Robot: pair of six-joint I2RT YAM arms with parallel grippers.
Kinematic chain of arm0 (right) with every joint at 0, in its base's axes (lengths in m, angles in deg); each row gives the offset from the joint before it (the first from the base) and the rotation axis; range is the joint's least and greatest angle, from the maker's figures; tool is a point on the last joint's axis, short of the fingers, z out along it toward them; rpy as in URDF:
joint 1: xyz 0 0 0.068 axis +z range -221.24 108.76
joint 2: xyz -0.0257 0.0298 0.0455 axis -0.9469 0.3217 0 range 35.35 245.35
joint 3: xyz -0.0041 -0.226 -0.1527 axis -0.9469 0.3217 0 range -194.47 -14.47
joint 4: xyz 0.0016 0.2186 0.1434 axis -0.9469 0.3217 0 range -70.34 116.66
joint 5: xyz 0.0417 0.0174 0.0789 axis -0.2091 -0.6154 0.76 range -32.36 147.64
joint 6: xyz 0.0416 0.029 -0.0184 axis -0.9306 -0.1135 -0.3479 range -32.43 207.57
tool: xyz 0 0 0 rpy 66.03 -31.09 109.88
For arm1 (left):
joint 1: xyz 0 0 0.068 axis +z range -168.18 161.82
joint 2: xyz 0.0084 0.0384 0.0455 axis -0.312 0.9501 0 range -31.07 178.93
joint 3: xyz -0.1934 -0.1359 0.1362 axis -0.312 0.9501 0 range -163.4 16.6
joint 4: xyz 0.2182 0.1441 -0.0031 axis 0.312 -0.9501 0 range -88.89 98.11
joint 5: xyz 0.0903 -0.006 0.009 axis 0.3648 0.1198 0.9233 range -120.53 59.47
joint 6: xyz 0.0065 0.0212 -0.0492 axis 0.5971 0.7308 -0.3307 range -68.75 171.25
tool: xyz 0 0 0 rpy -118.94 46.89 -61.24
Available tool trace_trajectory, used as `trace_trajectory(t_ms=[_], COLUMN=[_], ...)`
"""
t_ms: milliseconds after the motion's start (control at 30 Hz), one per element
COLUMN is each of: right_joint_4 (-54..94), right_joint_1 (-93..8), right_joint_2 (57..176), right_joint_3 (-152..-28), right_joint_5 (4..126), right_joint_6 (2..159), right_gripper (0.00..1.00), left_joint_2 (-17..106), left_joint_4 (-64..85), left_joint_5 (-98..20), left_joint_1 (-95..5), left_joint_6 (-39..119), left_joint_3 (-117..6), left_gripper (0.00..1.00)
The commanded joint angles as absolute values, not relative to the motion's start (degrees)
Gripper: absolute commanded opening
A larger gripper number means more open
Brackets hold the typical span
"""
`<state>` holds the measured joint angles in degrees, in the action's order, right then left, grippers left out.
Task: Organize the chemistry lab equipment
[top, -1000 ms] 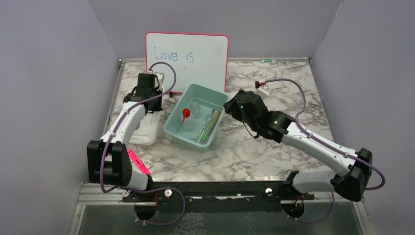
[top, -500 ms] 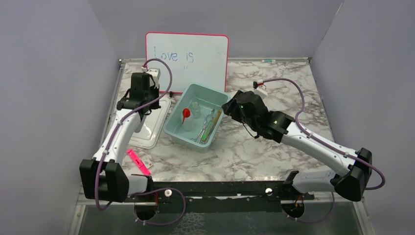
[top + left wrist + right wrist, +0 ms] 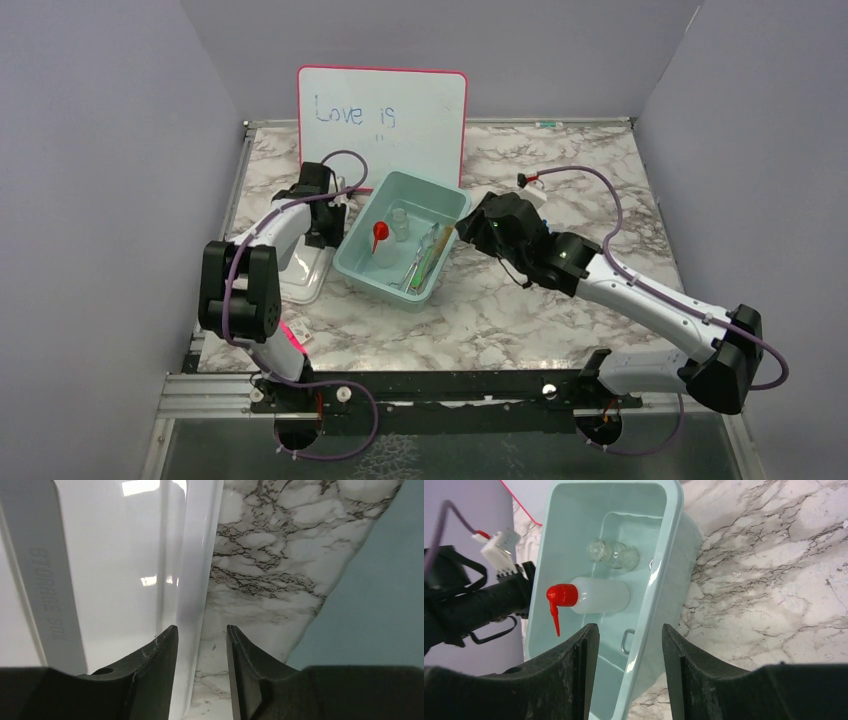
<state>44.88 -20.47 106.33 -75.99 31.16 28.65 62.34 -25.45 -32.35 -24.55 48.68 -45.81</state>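
**Left end effector [image 3: 201, 628] drops beside the teal bin [image 3: 574, 500]**

We find it now low at the bin's left side, fingers spread astride the rim of a white lid [image 3: 115, 555]. The right end effector [image 3: 630, 626], also spread, straddles the bin's right wall. The squeeze bottle [image 3: 599, 596] and flask [image 3: 616, 555] are inside.

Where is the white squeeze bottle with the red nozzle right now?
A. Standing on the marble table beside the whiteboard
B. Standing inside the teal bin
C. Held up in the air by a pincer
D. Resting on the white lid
B: the right wrist view shows the white squeeze bottle standing upright on the floor of the teal bin.
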Motion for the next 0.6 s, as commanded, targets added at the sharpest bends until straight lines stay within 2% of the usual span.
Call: trace_trajectory(t_ms=[0, 200, 333, 467, 567], right_joint_4=[44.4, 44.4, 44.2, 44.3, 44.3], right_joint_1=[-20.7, -20.7, -20.7, -20.7, -20.8], right_joint_2=[103.5, 102.9, 102.2, 101.6, 101.0], right_joint_3=[-75.2, -74.9, -74.4, -74.1, -74.0], right_joint_5=[30.2, 30.0, 29.8, 29.4, 29.1], right_joint_6=[28.6, 29.0, 28.8, 28.7, 28.6], right_gripper=[0.54, 0.55, 0.55, 0.54, 0.54], left_joint_2=[64.8, 66.5, 67.6, 69.0, 70.5], left_joint_4=[-27.3, -28.0, -28.1, -28.0, -28.2], left_joint_5=[-32.7, -28.0, -28.2, -29.1, -28.7], left_joint_1=[-24.2, -24.1, -24.1, -24.2, -24.1], left_joint_6=[48.1, 47.7, 47.7, 47.6, 47.7], left_joint_3=[-44.5, -44.6, -44.3, -44.0, -43.7], left_gripper=[0.44, 0.53, 0.54, 0.51, 0.42])
